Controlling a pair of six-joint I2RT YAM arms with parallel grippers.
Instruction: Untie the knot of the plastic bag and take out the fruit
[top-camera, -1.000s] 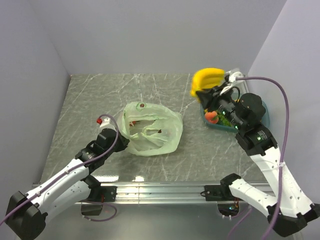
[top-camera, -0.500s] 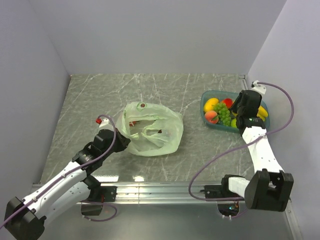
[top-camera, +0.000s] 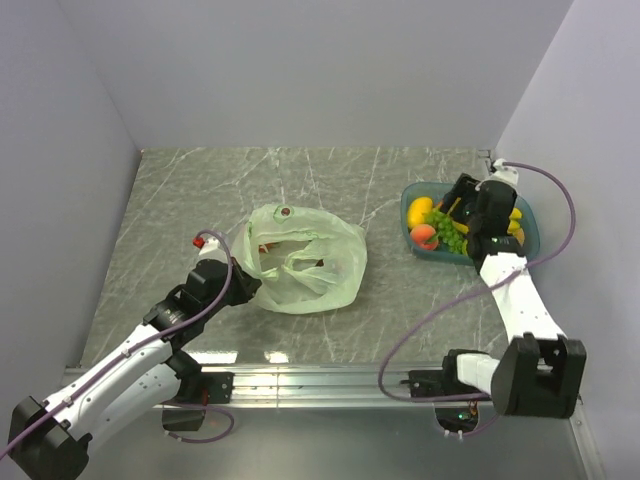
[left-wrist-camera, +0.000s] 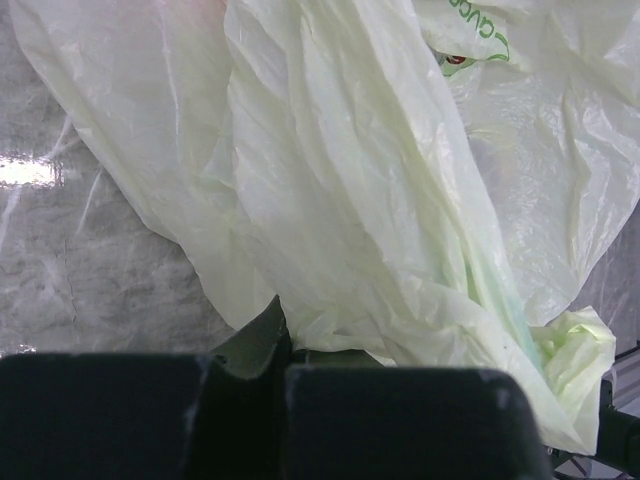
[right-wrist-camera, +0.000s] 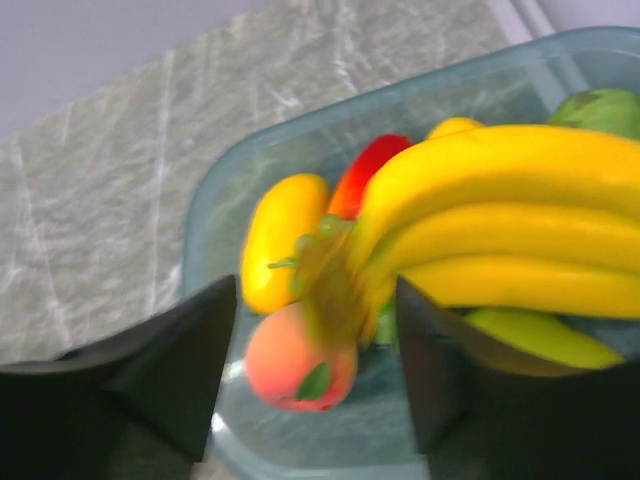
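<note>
Pinching the pale green plastic bag (top-camera: 305, 258) in my left hand (top-camera: 245, 287) while my right hand (top-camera: 462, 206) hangs open above the blue tray (right-wrist-camera: 300, 155).

My left hand is clamped on a fold at the bag's near left edge. The bag lies crumpled on the grey table (top-camera: 200, 190), and small red shapes show through it that I cannot identify. My right fingers (right-wrist-camera: 170, 370) stand apart with the blurred stem of the bananas (right-wrist-camera: 500, 230) between them, touching neither finger. The bananas rest in the tray beside green grapes (top-camera: 448, 233), a yellow mango (right-wrist-camera: 280, 240), a peach (right-wrist-camera: 295, 365) and a red fruit (right-wrist-camera: 372, 172). The tray sits well apart from the bag, on its right.
</note>
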